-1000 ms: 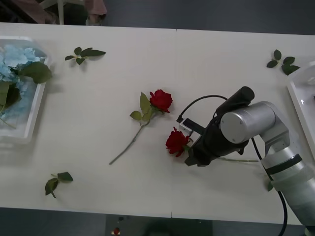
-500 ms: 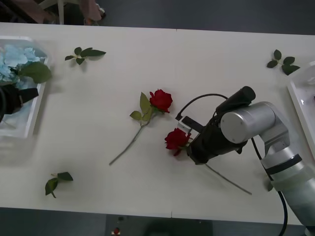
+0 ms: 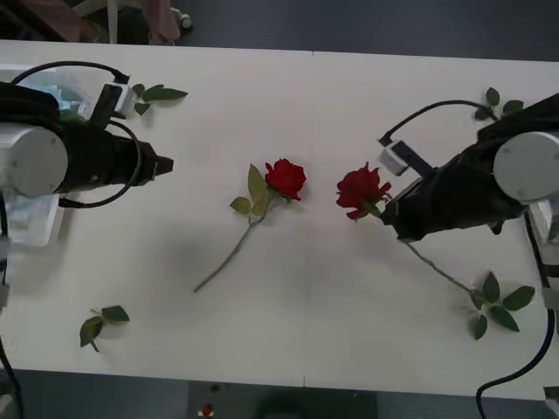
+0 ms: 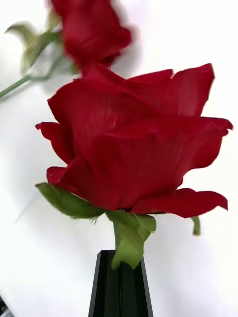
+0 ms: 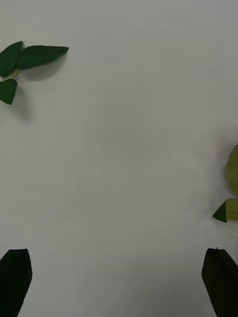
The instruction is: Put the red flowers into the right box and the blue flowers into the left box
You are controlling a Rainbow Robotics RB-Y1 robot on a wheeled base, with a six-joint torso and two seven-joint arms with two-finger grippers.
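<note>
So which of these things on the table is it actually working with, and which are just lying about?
Part of the job:
- red rose held in right gripper
- second red rose on the table
- left gripper, open
- left box

Lying about:
- loose leaf sprigs

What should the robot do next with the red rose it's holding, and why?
Probably carry it a bit further toward the robot's right, to the right box at the table's edge. The right gripper is shut on the rose's stem just under the held red rose, and the box is close beside that arm. The left gripper is open over bare table.
</note>
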